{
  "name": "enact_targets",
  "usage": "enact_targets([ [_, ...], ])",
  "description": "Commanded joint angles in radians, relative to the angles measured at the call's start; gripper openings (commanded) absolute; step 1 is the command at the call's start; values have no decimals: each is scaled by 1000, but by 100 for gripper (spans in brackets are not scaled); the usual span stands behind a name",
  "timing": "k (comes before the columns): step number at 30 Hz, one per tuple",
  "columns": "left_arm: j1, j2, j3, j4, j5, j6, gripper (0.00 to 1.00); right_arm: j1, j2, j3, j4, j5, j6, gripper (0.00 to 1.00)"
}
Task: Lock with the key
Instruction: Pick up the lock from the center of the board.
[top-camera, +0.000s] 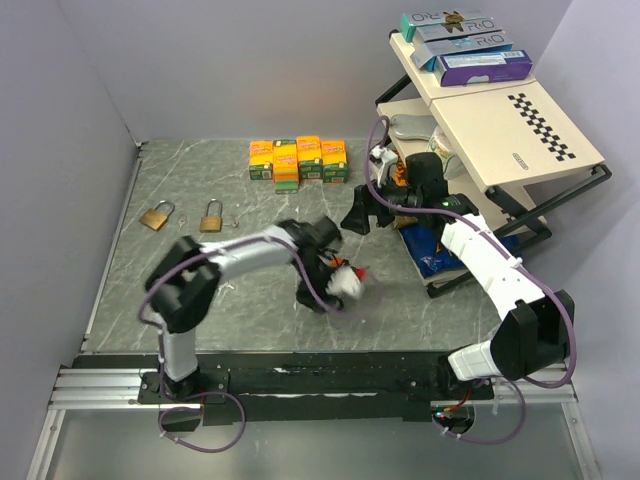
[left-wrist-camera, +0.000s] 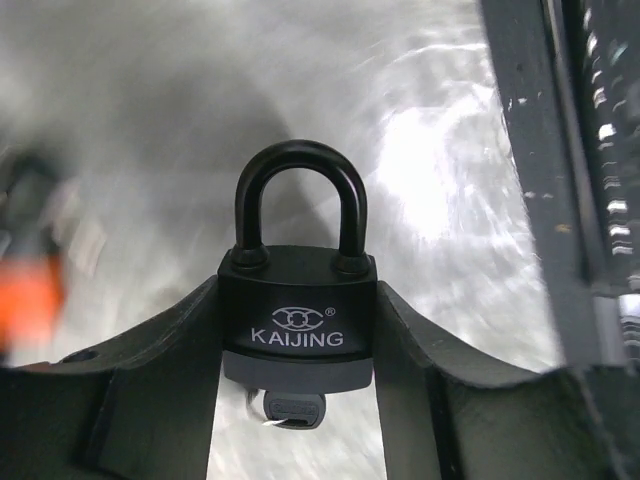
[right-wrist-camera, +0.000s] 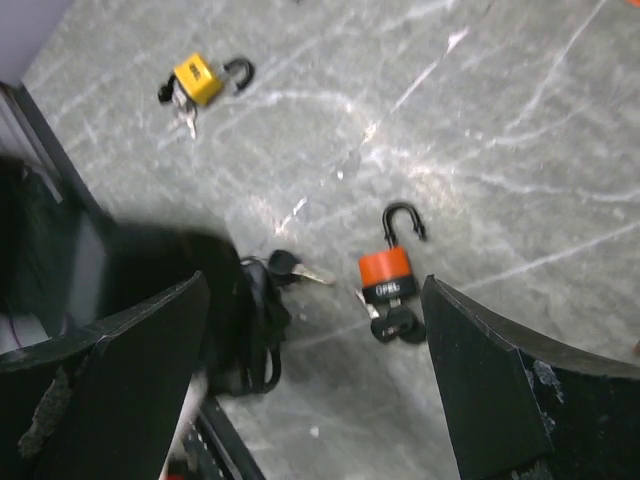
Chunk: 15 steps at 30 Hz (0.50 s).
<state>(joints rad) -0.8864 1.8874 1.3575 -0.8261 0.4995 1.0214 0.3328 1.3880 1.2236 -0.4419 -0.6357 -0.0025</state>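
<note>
My left gripper (left-wrist-camera: 297, 345) is shut on a black KAIJING padlock (left-wrist-camera: 297, 315). Its shackle (left-wrist-camera: 300, 200) looks closed, and a black-headed key (left-wrist-camera: 293, 408) sticks out of its underside. In the top view the left gripper (top-camera: 322, 278) is low over the middle of the table. An orange padlock (right-wrist-camera: 387, 274) with an open shackle and a key (right-wrist-camera: 397, 323) in it lies on the table just right of the left gripper; it also shows in the top view (top-camera: 358, 270). My right gripper (right-wrist-camera: 315, 290) is open and empty, above that orange padlock (top-camera: 358, 215).
Two brass padlocks (top-camera: 155, 215) (top-camera: 210, 220) lie at the left. Small coloured boxes (top-camera: 298, 160) stand at the back. A tilted rack (top-camera: 510, 125) with boxes (top-camera: 465, 45) fills the right side. A second key (right-wrist-camera: 290, 265) hangs from the padlock in the left gripper.
</note>
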Motion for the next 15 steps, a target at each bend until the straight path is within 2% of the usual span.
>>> enact_targets([
  [1, 231, -273, -37, 131, 313, -376, 1, -3, -49, -7, 198, -16, 78, 95],
  [2, 269, -348, -55, 180, 339, -544, 1, -3, -58, -13, 230, -21, 97, 95],
  [3, 308, -387, -98, 314, 378, -640, 1, -3, -60, -22, 280, -27, 108, 94],
  [4, 384, -421, -121, 381, 384, -831, 1, -3, -61, -26, 310, -30, 122, 94],
  [6, 490, -522, -194, 540, 338, -1057, 1, -3, -57, -26, 382, -50, 165, 90],
  [7, 526, -580, -217, 684, 321, -1251, 1, 0, -50, -23, 402, -68, 194, 89],
  [8, 558, -602, -236, 743, 291, -1340, 1, 8, -35, -16, 422, -70, 209, 88],
  [9, 614, -623, -251, 781, 207, -1421, 1, 14, -26, -6, 458, -71, 220, 85],
  [10, 644, -651, -251, 813, 159, -1566, 1, 23, -3, 4, 474, -67, 239, 84],
  [12, 713, -666, -238, 811, 73, -1697, 1, 60, 22, 36, 496, -58, 260, 81],
  [13, 722, -672, -222, 744, -82, -1804, 1, 74, 52, 49, 509, -56, 277, 81],
  [15, 739, -669, -173, 671, -197, -1872, 1, 124, 80, 77, 529, -27, 291, 80],
])
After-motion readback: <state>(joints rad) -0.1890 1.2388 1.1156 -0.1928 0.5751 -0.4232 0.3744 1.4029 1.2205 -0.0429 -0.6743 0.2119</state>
